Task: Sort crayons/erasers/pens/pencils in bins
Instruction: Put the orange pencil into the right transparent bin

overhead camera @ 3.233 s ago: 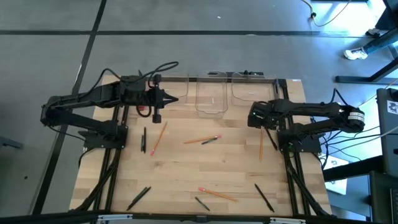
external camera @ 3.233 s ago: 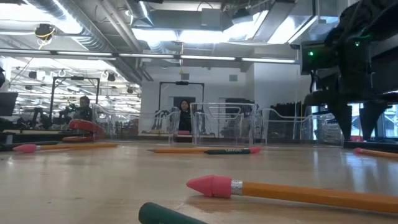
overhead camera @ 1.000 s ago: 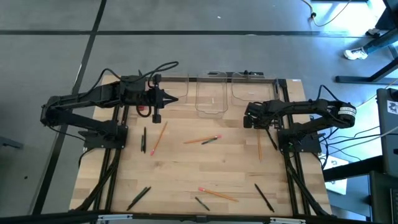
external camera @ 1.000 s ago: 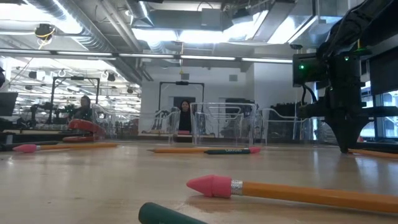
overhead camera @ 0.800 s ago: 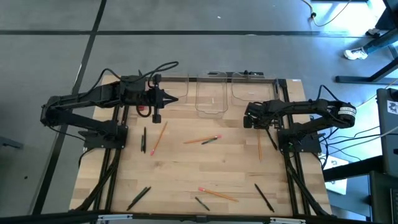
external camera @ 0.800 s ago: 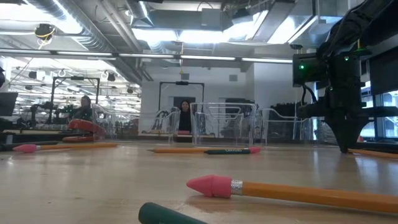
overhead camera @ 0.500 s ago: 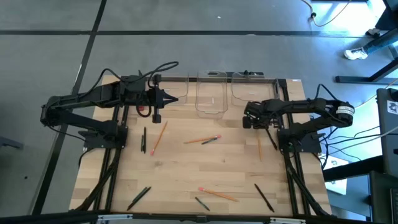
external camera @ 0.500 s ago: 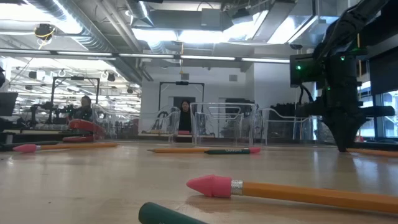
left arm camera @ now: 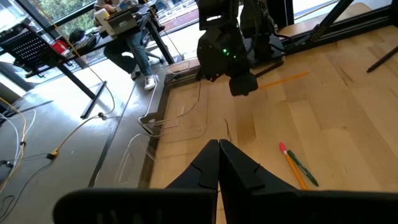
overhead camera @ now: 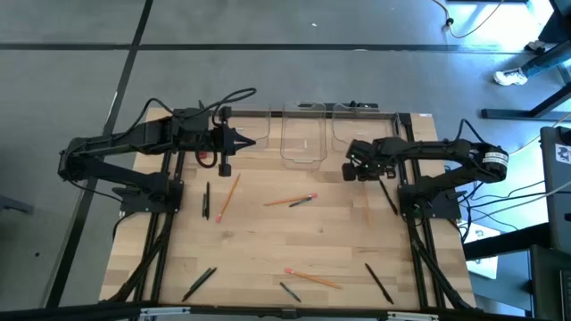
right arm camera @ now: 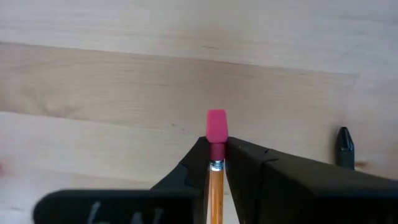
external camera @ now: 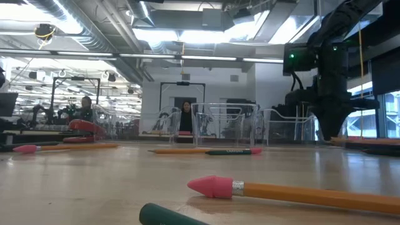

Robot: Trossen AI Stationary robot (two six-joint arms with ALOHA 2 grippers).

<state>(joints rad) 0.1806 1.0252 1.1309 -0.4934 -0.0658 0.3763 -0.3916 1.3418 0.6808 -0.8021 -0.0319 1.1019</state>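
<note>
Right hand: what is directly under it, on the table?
Bare wooden table lies under the right hand, which is shut on a pencil with a pink eraser tip. A dark pen tip shows beside it. The hand hides the pencil's far end.

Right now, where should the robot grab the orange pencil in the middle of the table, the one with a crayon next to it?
Probably the bare shaft toward the plain end of the pencil, away from the pink tip, where the crayon lies close beside it. The pencil lies flat on the table, so come straight down from above and pinch across the thin shaft.
</note>
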